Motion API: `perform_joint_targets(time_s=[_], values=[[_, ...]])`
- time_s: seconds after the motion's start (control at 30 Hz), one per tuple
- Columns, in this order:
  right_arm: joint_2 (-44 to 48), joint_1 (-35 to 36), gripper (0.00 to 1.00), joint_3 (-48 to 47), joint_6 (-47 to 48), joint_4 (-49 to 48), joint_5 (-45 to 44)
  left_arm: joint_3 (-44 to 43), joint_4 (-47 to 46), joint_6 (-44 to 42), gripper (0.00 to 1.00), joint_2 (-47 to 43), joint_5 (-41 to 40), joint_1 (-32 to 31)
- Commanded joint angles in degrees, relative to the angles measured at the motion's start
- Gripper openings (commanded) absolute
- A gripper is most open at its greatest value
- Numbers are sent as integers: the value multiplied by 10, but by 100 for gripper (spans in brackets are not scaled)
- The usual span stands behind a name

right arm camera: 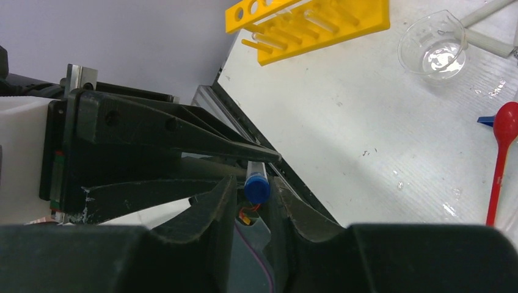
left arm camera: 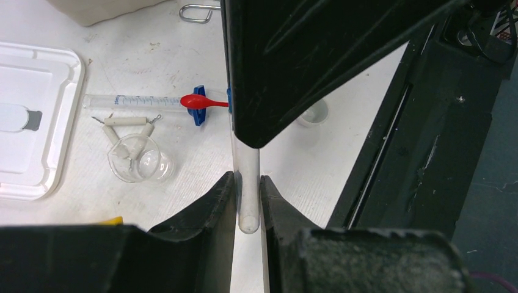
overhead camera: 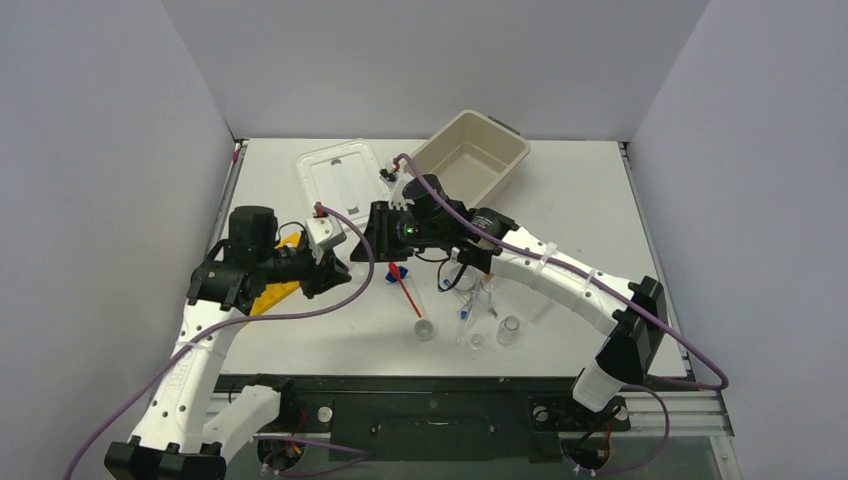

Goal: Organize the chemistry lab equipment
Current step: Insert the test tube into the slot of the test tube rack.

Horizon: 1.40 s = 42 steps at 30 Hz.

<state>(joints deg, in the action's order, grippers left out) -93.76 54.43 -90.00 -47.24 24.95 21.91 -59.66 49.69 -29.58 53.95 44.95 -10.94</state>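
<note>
My left tool [left arm camera: 247,190] clamps the clear test tube [left arm camera: 246,162] aloft near the yellow rack [right arm camera: 369,15], its long axis running to my right tool [right arm camera: 250,190], whose jaws straddle the blue cap [right arm camera: 257,186]; whether they pinch it, I cannot tell.

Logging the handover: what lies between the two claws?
One test tube spans them: left claw grips its round end, right claw flanks its blue cap, per both wrist views.
</note>
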Motion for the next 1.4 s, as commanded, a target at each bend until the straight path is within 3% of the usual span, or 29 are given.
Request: perform_joint_targets(time_s=[0.0, 0.17, 0.3, 0.37, 0.4, 0.47, 0.67, 0.87, 0.97, 1.13, 1.37], values=[[-9, 4, 19, 3, -11, -33, -9, 7, -25, 3, 0, -15, 0, -4], [-12, 4, 4, 5, -8, -20, -14, 17, -30, 9, 0, -28, -9, -4], [-9, 2, 0, -4, 11, 12, -32, 15, -34, 19, 3, -30, -14, -4], [-2, -1, 0, -3, 22, 26, -47, 13, -41, 38, 45, -78, -24, -3], [1, -2, 0, 0, 29, 37, -53, 7, -47, 55, 82, -52, -42, -3], [14, -10, 0, 11, 42, 55, -78, -19, -57, 97, 99, -21, -62, -3], [101, -74, 0, 79, 80, 130, -181, -69, -42, 139, 97, 16, -74, -3], [222, -163, 0, 163, 104, 234, -342, -121, 23, 127, 97, 92, -148, -2], [286, -198, 0, 212, 103, 263, -374, -120, 14, 130, 97, 94, -178, -2], [347, -254, 0, 279, 86, 281, -439, -115, -8, 144, 97, 94, -195, -1], [334, -310, 0, 346, 96, 230, -450, -88, -17, 130, 97, 91, -194, 0]])
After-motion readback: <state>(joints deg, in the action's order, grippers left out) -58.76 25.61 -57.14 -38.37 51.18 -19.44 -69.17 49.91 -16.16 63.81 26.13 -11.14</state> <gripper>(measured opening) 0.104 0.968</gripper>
